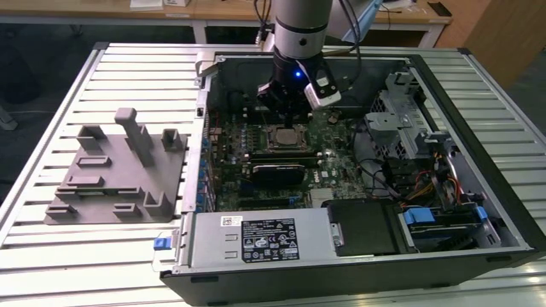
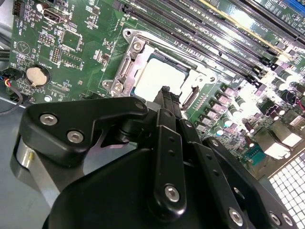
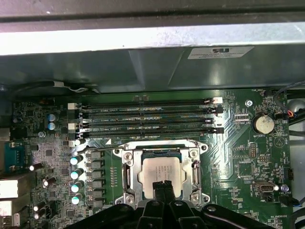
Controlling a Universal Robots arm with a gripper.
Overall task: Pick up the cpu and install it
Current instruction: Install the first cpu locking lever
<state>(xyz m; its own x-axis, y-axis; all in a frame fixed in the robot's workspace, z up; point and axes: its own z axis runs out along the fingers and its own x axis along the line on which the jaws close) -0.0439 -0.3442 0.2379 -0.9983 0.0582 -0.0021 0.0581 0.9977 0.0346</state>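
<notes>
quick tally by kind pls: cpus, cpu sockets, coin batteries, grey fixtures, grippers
cpu: 1
cpu socket: 1
coin battery: 1
grey fixture: 1
gripper: 1
total: 5

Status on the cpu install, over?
Pincer shut, tips right over the cpu, contact unclear. The cpu lies flat in the motherboard socket. Nothing in between.
</notes>
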